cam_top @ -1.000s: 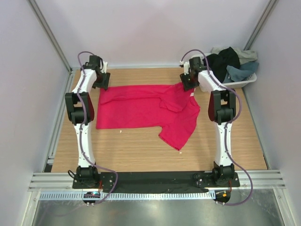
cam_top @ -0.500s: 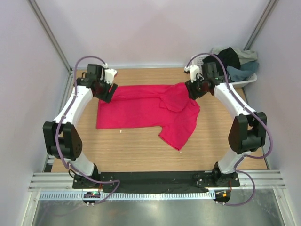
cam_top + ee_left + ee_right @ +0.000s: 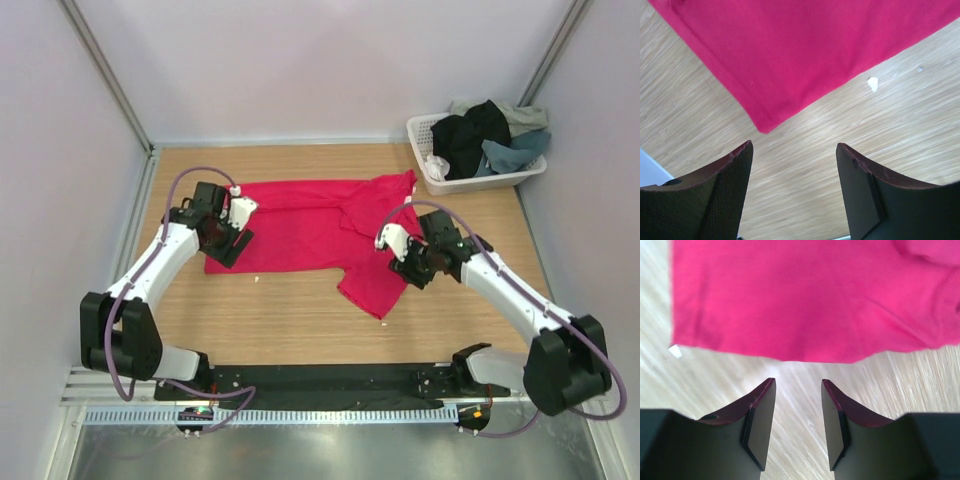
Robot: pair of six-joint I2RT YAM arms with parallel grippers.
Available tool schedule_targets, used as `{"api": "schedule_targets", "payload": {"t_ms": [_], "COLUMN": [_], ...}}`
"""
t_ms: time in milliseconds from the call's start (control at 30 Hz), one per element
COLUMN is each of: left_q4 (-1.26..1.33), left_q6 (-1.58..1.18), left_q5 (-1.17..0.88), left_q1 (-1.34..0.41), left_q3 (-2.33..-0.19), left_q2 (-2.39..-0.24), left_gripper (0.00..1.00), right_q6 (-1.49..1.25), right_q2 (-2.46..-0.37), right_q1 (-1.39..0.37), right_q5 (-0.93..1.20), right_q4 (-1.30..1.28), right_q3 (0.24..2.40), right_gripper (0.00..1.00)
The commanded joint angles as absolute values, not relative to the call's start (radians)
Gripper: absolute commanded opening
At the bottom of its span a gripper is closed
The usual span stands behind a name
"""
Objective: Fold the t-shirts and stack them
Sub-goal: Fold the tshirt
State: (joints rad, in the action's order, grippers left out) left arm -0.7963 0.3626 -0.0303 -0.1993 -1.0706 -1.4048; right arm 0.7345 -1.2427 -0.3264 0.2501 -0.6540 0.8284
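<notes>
- The right gripper (image 3: pixel 798 382) hangs above bare wood just off the near edge of the crimson t-shirt (image 3: pixel 300 225). Its jaws stand a narrow gap apart and hold nothing.
- The left gripper (image 3: pixel 794 147) hovers just off the shirt's left near corner. Its jaws are spread wide and empty. A small white scrap (image 3: pixel 872 83) lies on the table (image 3: pixel 300 320) near that hem.
- The crimson t-shirt lies mid-table. Its left half is flat, its right half is rumpled with a flap folded over, and one lobe sags toward the arms.
- Handling, as I judge it: the cloth is light, limp and not fragile. It will drape and bunch rather than keep a shape, and it may slide on the smooth wood.
- The best holds look like the hem corners, one per gripper, with a finger slipped under the edge so only one layer is pinched.
- At the far right the white basket (image 3: pixel 480 182) holds a heap: a black shirt (image 3: pixel 470 130), a slate-blue one (image 3: pixel 510 152) and a pale grey-green one (image 3: pixel 520 115).
- Count: two grippers, one shirt on the table, one basket, and at least three shirts in it. The heap hides any more.
</notes>
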Motion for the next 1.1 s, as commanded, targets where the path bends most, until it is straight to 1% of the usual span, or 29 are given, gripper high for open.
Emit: {"api": "schedule_targets", "payload": {"t_ms": [0, 133, 267, 400, 600, 800, 1067], "left_q4": [-0.781, -0.782, -0.792, -0.793, -0.790, -0.792, -0.773], "left_q6": [0.442, 0.477, 0.462, 0.427, 0.419, 0.410, 0.384], "left_q5": [0.035, 0.075, 0.090, 0.101, 0.087, 0.086, 0.071], "left_q1": [-0.196, -0.196, -0.196, -0.192, -0.190, -0.187, -0.187], "left_q3": [-1.040, -1.052, -1.092, -1.086, -1.039, -1.042, -1.032], "left_q2": [-1.382, -1.404, -1.456, -1.460, -1.427, -1.419, -1.443], "left_gripper": [0.68, 0.69, 0.69, 0.69, 0.69, 0.69, 0.69], "right_q6": [0.831, 0.789, 0.710, 0.698, 0.721, 0.745, 0.762], "right_q2": [-1.140, -1.060, -1.086, -1.106, -1.163, -1.224, -1.264], "right_q1": [-0.399, -0.509, -0.587, -0.632, -0.676, -0.692, -0.703], "right_q5": [0.276, 0.313, 0.333, 0.357, 0.362, 0.380, 0.370], "right_q4": [-0.598, -0.566, -0.528, -0.517, -0.569, -0.661, -0.661], "right_q3": [0.741, 0.689, 0.698, 0.695, 0.713, 0.755, 0.730], "right_gripper": [0.48, 0.48, 0.47, 0.47, 0.45, 0.45, 0.46]}}
